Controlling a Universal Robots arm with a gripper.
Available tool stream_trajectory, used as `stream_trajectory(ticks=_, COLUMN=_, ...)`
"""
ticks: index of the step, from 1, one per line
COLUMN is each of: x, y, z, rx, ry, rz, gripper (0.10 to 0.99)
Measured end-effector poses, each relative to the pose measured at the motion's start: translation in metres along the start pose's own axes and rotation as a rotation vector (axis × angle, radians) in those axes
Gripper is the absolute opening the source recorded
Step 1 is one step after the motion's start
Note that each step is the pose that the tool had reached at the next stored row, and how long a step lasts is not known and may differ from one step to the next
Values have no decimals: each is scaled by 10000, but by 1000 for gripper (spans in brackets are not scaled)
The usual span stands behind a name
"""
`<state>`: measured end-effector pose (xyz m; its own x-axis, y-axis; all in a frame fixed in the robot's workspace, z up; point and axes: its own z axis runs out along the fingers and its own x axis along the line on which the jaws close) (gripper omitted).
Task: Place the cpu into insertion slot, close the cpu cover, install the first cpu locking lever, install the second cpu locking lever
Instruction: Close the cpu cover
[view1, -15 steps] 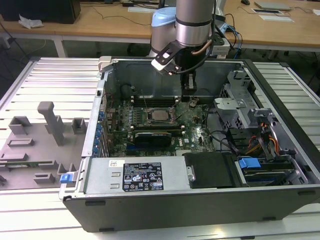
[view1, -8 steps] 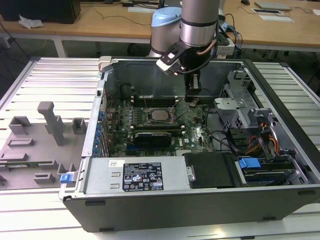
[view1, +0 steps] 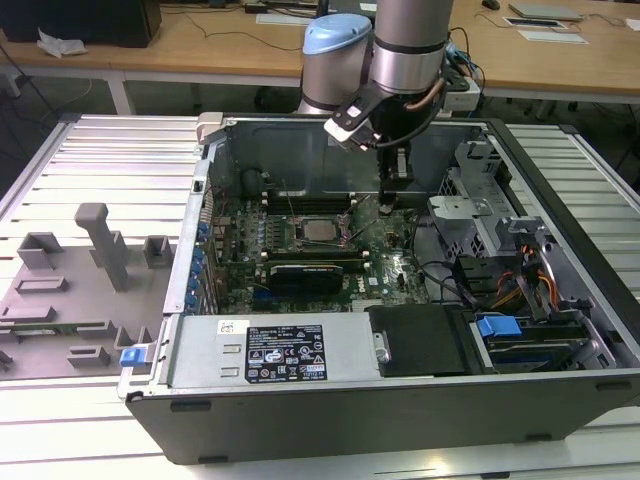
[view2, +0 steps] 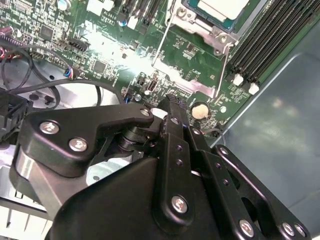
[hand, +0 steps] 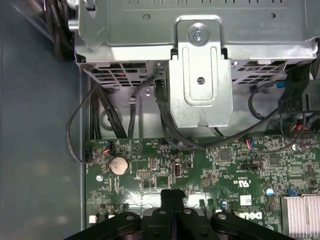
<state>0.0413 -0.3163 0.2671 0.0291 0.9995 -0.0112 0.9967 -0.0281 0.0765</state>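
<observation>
In the exterior view the cpu (view1: 322, 228) lies flat in the middle of the green motherboard, seated in the insertion slot that it mostly hides. In the second wrist view the cpu (view2: 220, 7) shows with the cpu cover (view2: 199, 27) lying down around it as a silver frame. Two thin wire levers (view2: 161, 42) stick up and out from the socket; they are not latched. My gripper (view1: 388, 204) hangs over the board to the exterior view's right of the socket. Its black fingers (hand: 167, 196) are pressed together, shut on nothing, and the gripper (view2: 170, 101) is clear of the cover.
A black graphics card (view1: 305, 272) lies in front of the socket and long memory slots (view2: 265, 40) run beside it. A metal drive cage (hand: 200, 75), loose cables (hand: 80, 135) and a coin battery (hand: 119, 165) are near the fingers. A grey fixture (view1: 100, 250) stands outside the case.
</observation>
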Motion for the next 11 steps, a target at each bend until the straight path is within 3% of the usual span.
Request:
stream_trajectory(ticks=5, x=1, y=16, z=38, rx=7, ry=0, rz=1, gripper=106)
stream_trajectory(ticks=11, x=2, y=6, z=175, rx=32, ry=-1, rz=1, gripper=106)
